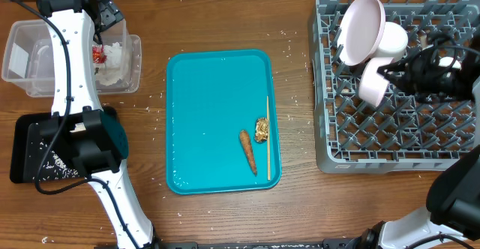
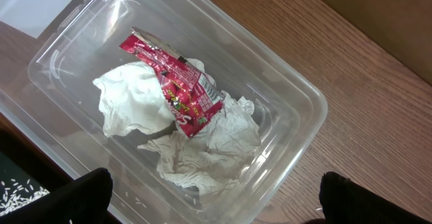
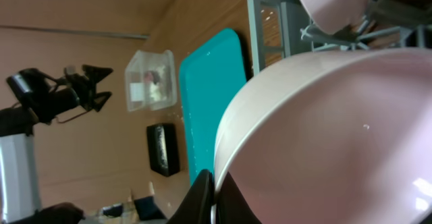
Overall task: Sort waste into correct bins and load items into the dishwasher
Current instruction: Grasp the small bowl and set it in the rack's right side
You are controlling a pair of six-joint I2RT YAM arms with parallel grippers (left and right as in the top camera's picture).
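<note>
My left gripper (image 1: pixel 111 15) (image 2: pixel 216 207) is open and empty, hovering over a clear plastic bin (image 1: pixel 133 54) (image 2: pixel 297 92) that holds a red wrapper (image 2: pixel 177 86) and crumpled white tissues (image 2: pixel 216 146). My right gripper (image 1: pixel 391 73) (image 3: pixel 216 193) is shut on the rim of a pale pink cup (image 1: pixel 373 85) (image 3: pixel 324 136), holding it over the grey dish rack (image 1: pixel 390 155). A pink bowl (image 1: pixel 361 25) (image 3: pixel 331 1) stands on edge in the rack. On the teal tray (image 1: pixel 206 121) lie a carrot piece (image 1: pixel 247 150), a brown food lump (image 1: pixel 261 129) and a chopstick (image 1: pixel 268 136).
The clear bin (image 1: pixel 22 50) stands at the far left. A black bin (image 1: pixel 26 148) with rice grains sits below it, partly under the left arm. Rice grains are scattered on the wooden table around the tray.
</note>
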